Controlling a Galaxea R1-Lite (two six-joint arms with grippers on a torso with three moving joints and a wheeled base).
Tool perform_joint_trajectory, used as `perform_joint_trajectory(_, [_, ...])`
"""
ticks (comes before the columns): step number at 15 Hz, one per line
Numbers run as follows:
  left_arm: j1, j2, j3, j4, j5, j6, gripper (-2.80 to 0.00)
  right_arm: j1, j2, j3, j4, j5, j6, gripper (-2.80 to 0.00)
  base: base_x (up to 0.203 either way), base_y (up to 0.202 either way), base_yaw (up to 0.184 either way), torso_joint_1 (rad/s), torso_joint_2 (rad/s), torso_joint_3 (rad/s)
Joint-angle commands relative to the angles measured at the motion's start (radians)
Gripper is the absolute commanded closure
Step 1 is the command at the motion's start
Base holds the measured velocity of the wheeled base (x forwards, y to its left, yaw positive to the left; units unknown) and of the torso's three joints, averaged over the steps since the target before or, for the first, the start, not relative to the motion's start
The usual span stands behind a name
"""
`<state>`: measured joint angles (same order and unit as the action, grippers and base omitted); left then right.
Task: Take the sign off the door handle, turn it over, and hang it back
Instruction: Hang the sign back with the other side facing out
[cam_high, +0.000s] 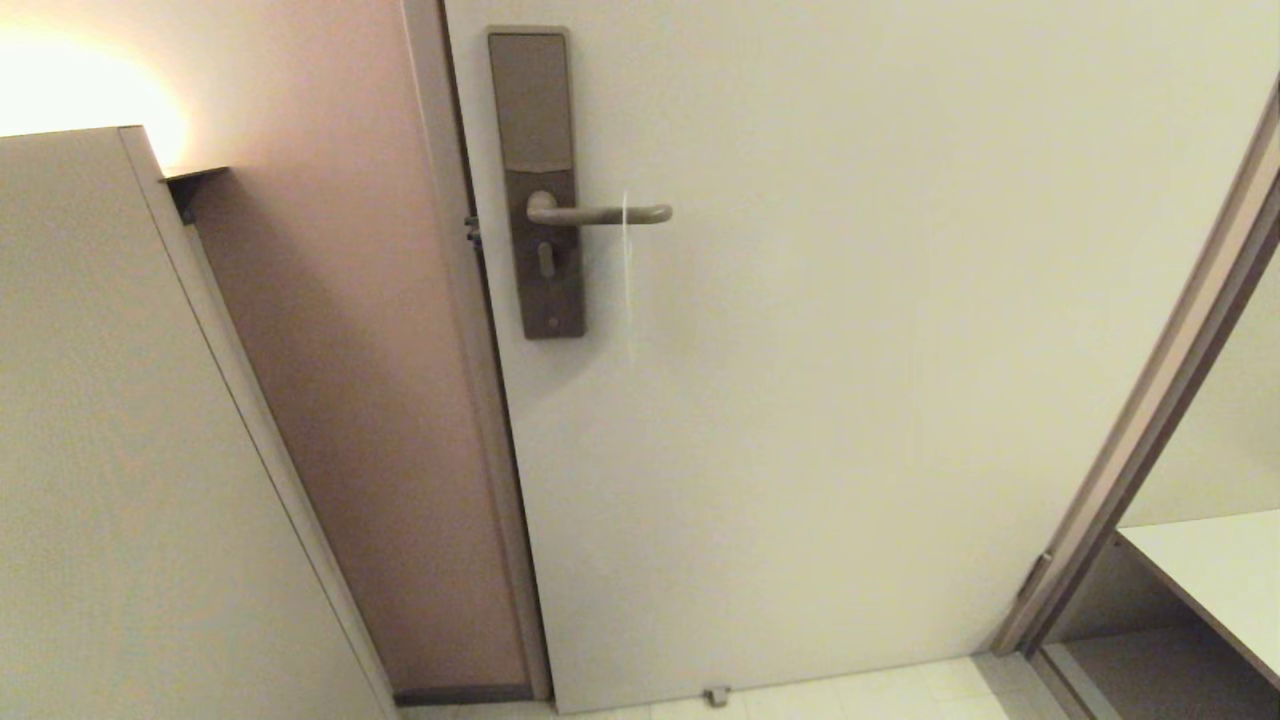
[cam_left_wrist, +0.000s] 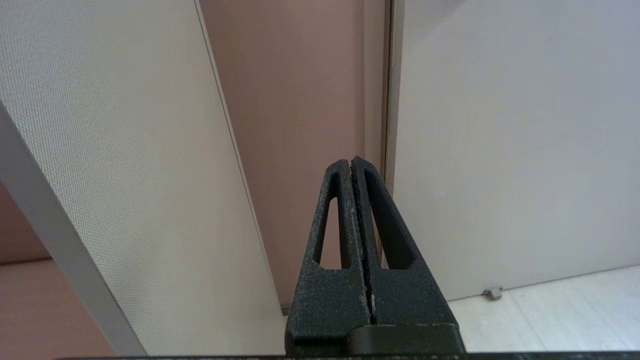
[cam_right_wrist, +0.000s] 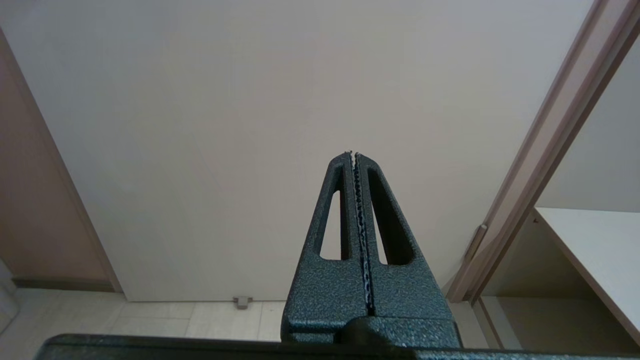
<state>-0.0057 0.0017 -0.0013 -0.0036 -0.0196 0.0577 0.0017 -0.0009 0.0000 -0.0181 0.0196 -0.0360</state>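
The bronze-grey door handle (cam_high: 600, 214) juts out level from its tall backplate (cam_high: 535, 100) on the pale door (cam_high: 850, 400). The sign (cam_high: 627, 285) hangs on the handle near its rounded end. It is seen edge-on as a thin white line, so neither face can be read. Neither arm shows in the head view. My left gripper (cam_left_wrist: 351, 162) is shut and empty, low down, facing the door's latch edge. My right gripper (cam_right_wrist: 353, 155) is shut and empty, low down, facing the bare lower door. Neither wrist view shows the handle or the sign.
A tall pale panel (cam_high: 100, 450) stands close at the left, with a pinkish wall (cam_high: 340, 350) behind it. A door frame (cam_high: 1150, 420) and a white shelf (cam_high: 1210, 560) are at the right. A small door stop (cam_high: 716, 696) sits on the tiled floor.
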Motion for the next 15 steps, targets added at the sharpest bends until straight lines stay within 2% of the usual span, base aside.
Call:
perform_joint_trajectory(1, [0.0, 0.0, -0.002, 0.001, -0.007, 0.017, 0.0, 0.0, 0.001, 0.0, 0.0, 0.0, -0.001, 0.0, 0.0, 0.0, 0.0, 0.0, 0.0, 0.0])
perform_joint_trajectory(3, [0.0, 0.003, -0.009, 0.001, -0.024, 0.056, 0.0, 0.0, 0.001, 0.0, 0.0, 0.0, -0.001, 0.0, 0.0, 0.0, 0.0, 0.0, 0.0, 0.0])
perform_joint_trajectory(5, [0.0, 0.032, -0.052, 0.006, -0.052, 0.052, 0.0, 0.0, 0.001, 0.0, 0.0, 0.0, -0.001, 0.0, 0.0, 0.0, 0.0, 0.0, 0.0, 0.0])
perform_joint_trajectory(8, [-0.004, 0.225, -0.144, -0.017, -0.133, 0.021, 0.0, 0.0, 0.001, 0.0, 0.0, 0.0, -0.001, 0.0, 0.0, 0.0, 0.0, 0.0, 0.0, 0.0])
perform_joint_trajectory(12, [-0.007, 0.554, -0.237, -0.2, -0.243, -0.011, 0.0, 0.0, 0.001, 0.0, 0.0, 0.0, -0.001, 0.0, 0.0, 0.0, 0.0, 0.0, 0.0, 0.0])
perform_joint_trajectory(15, [-0.027, 0.768, -0.365, -0.295, -0.351, -0.03, 0.0, 0.0, 0.001, 0.0, 0.0, 0.0, -0.001, 0.0, 0.0, 0.0, 0.0, 0.0, 0.0, 0.0])
